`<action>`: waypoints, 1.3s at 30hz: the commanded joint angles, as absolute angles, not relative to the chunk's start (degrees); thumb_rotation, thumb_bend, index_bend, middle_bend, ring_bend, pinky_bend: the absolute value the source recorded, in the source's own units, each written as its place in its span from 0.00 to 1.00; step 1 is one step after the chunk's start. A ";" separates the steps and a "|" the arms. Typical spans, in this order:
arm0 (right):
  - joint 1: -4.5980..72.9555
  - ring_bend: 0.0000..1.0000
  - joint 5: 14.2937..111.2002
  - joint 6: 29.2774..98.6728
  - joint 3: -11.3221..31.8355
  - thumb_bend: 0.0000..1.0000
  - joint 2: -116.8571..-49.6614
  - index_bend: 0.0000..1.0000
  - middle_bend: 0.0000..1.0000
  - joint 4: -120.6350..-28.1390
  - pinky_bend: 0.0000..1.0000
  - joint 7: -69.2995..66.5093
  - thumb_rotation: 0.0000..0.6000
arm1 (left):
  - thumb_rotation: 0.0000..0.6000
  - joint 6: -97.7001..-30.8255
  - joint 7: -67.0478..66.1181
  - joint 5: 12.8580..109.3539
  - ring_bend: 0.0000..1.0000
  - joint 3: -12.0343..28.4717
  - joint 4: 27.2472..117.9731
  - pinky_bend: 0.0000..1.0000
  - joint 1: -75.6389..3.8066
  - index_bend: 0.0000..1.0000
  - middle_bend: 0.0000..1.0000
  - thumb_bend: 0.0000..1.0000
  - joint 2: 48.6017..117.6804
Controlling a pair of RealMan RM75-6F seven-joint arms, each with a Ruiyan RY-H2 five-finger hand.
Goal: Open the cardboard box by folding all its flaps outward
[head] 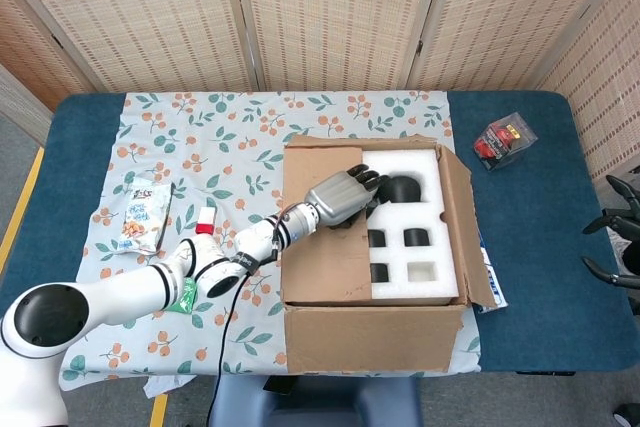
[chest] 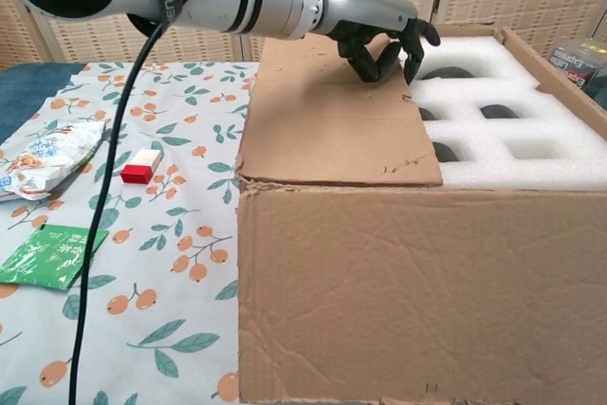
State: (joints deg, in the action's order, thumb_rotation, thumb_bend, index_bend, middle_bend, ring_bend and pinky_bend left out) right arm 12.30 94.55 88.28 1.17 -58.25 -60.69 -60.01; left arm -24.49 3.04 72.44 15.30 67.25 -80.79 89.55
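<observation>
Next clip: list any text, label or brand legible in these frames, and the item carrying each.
Nothing reads for certain.
Small black and red package: printed lettering, too blurred.
Snack bag: print too small.
Green packet: white characters, unreadable.
Red and white block: no text visible.
Cardboard box: no markings visible.

Left hand [chest: 384,37] fingers [chest: 410,56] curl over the cardboard box's [chest: 417,282] inward-folded flap [chest: 337,116].

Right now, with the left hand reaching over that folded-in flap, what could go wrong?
The left hand curls its fingers at the free edge of the inner flap, which lies flat on the foam insert. The fingers might slip off the thin edge, or dig into the foam instead. Lifting could also drag the cardboard box, since the right hand is off to the side, not bracing it.
</observation>
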 commanded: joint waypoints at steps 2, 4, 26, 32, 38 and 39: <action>12.34 0.00 94.31 88.10 1.18 0.36 -58.41 0.42 0.00 -60.29 0.00 -60.32 0.76 | 1.00 -25.55 -0.45 70.63 0.00 13.90 69.09 0.00 -80.34 0.57 0.00 1.00 88.51; 12.37 0.00 94.21 87.97 1.16 0.36 -58.50 0.42 0.00 -60.17 0.00 -60.38 0.76 | 1.00 -26.59 -2.17 69.93 0.00 13.59 69.99 0.00 -80.08 0.58 0.00 1.00 87.99; 12.64 0.00 94.38 87.39 0.61 0.36 -58.22 0.42 0.00 -61.57 0.00 -58.86 0.76 | 1.00 -43.09 -32.24 53.28 0.00 10.70 90.47 0.00 -78.95 0.58 0.00 1.00 75.57; 12.44 0.00 94.41 87.91 0.61 0.36 -58.18 0.42 0.00 -61.63 0.00 -58.81 0.76 | 1.00 -49.04 -39.50 48.77 0.00 9.38 96.31 0.00 -78.18 0.58 0.00 1.00 72.09; 12.55 0.00 94.65 87.76 0.42 0.35 -58.12 0.42 0.00 -62.01 0.00 -58.23 0.76 | 1.00 -54.90 -44.81 46.92 0.00 8.63 102.45 0.00 -76.57 0.55 0.00 1.00 68.54; 12.57 0.00 94.69 87.73 0.40 0.35 -58.12 0.42 0.00 -62.09 0.00 -58.13 0.76 | 1.00 -55.50 -45.36 46.66 0.00 8.61 103.24 0.00 -76.38 0.53 0.00 1.00 68.01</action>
State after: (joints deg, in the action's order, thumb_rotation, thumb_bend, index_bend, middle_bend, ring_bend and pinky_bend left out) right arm 12.56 94.68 87.74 0.41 -58.12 -62.07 -58.14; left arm -54.30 -44.25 47.62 8.92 101.54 -77.06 69.40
